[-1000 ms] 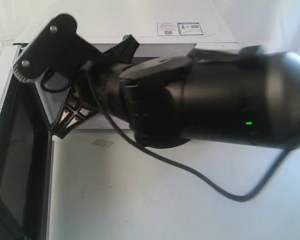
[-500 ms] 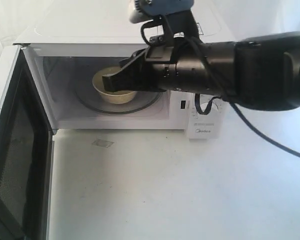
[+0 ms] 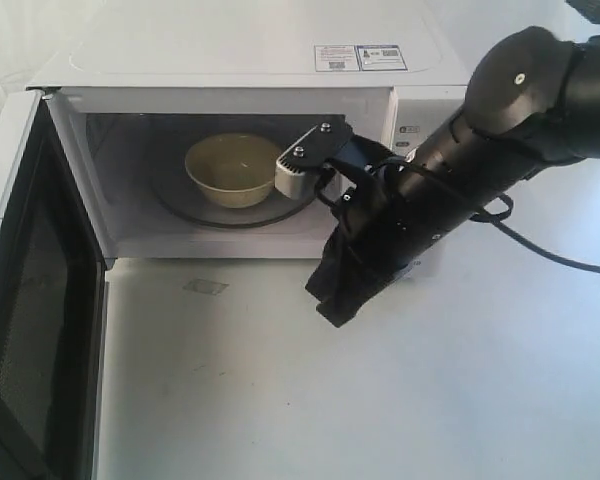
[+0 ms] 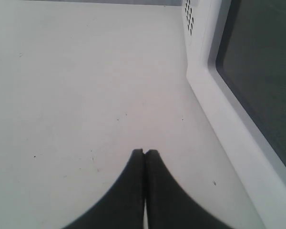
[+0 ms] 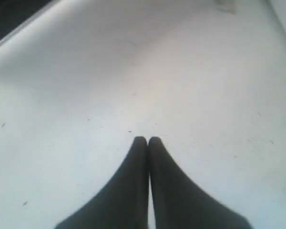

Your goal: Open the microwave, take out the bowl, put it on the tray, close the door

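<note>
Exterior view: the door (image 3: 40,300) stands open at nine o'clock and the bowl (image 3: 234,168) sits inside the microwave (image 3: 230,45), at eleven o'clock from the right gripper (image 3: 332,305), so we should part its empty, pressed-together jaws (the left gripper (image 4: 144,151) is likewise closed on nothing) before reaching for the rim.

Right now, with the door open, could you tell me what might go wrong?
The right gripper is shut and points down at the table, not at the bowl; reaching in like this could shove the bowl rather than grip it.
The left gripper hangs shut beside the open door; a careless move could knock it.
</note>
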`<state>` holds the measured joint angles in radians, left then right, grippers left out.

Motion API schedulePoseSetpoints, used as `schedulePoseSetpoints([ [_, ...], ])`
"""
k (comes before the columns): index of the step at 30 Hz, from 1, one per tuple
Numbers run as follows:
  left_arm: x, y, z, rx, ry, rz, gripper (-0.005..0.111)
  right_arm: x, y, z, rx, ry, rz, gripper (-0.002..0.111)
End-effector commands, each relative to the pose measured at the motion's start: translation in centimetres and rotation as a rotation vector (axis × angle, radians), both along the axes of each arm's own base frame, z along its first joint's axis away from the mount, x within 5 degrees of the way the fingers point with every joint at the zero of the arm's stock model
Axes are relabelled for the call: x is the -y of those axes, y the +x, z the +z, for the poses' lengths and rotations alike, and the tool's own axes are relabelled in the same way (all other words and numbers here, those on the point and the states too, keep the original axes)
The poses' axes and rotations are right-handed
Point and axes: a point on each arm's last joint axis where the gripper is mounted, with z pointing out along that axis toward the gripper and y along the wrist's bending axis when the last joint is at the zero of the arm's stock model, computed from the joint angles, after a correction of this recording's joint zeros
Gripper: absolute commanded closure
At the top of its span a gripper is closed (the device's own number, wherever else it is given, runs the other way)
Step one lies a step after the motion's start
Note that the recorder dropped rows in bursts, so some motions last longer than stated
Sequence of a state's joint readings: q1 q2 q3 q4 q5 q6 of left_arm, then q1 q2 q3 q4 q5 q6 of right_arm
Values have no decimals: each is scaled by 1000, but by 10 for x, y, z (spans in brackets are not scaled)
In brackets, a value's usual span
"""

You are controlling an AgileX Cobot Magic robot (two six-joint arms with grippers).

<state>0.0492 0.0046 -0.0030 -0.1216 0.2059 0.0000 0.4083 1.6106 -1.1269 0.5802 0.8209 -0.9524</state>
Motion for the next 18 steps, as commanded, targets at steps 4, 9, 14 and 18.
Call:
schedulePoseSetpoints([
  [4,0,0,-1,4,-11,-3,107,-35,-12,1,352,-229,378,108],
  [9,0,0,-1,4,-11,-3,107,-67,-13,-3,559,-245,449,108],
  [14,0,0,-1,4,-11,-3,107,-91,-4,-19,785,-326,571,108],
  [18,0,0,-1,4,-11,-3,107,-102,8,-34,864,-278,520,108],
])
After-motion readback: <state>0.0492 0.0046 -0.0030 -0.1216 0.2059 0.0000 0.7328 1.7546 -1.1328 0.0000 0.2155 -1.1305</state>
